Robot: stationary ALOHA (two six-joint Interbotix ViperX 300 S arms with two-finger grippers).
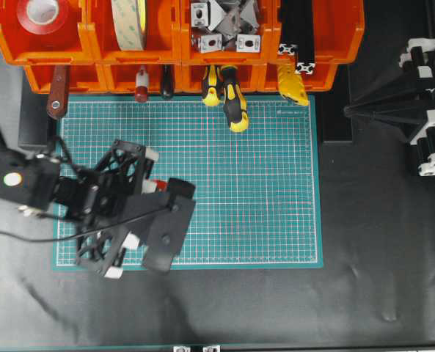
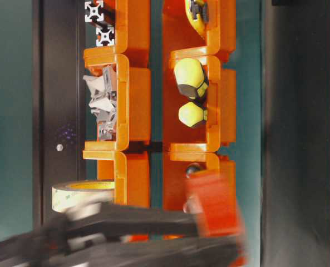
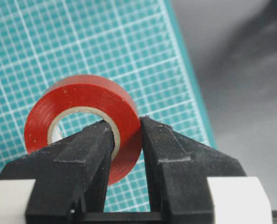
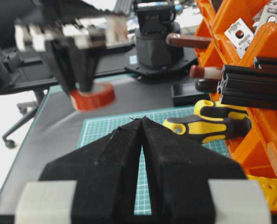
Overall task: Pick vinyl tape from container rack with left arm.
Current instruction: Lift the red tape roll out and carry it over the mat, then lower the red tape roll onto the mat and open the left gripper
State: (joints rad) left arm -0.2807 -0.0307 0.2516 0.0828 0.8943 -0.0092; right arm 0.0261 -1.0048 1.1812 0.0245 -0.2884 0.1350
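Observation:
My left gripper is shut on the vinyl tape, a small red roll with a pale core. One finger is inside the core and the other is outside the rim. The roll hangs above the green mat's front left part and shows as a red sliver from overhead. It also shows in the right wrist view and as a blur in the table-level view. The orange container rack stands along the back. My right gripper is shut and empty at the far right.
Another red roll lies in the rack's top left bin, with a cream tape roll beside it. Metal brackets and black profiles fill other bins. Yellow-black screwdriver handles stick out over the green mat.

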